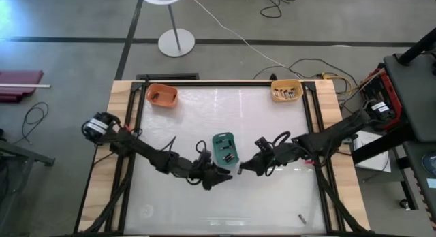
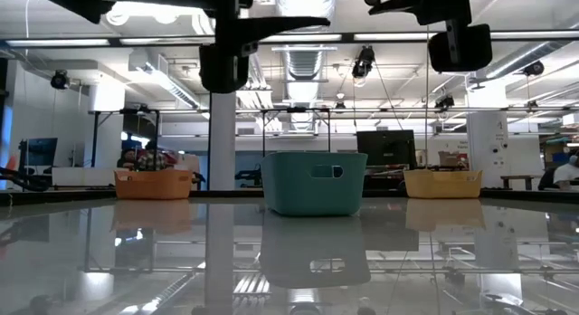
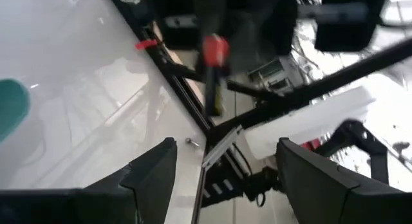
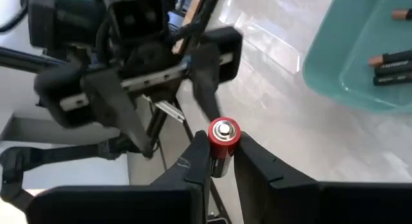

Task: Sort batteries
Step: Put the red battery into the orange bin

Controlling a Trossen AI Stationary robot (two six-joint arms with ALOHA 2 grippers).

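Note:
My right gripper (image 4: 220,161) is shut on a battery (image 4: 221,147) with a black body and a red end. It hangs just in front of the teal bin (image 1: 223,148) at the table's middle. My left gripper (image 1: 219,176) faces it from the left, open and with nothing between its fingers (image 3: 154,169). The left wrist view shows the held battery (image 3: 215,53) ahead of that gripper. More batteries (image 4: 391,64) lie in the teal bin. A loose battery (image 1: 300,216) lies on the table at the near right. My right gripper pinches the battery's black body (image 4: 217,165) between its two fingertips, below the red end (image 4: 223,131). The fingers come nearly level from the table's right and lie across the battery. The battery stands upright, red end up, clear of the table.
An orange bin (image 1: 161,95) stands at the far left corner and a yellow bin (image 1: 286,90) at the far right, both with batteries inside. Black frame rails (image 1: 310,128) run along the table's sides. Bare white tabletop (image 1: 177,210) lies toward the near edge.

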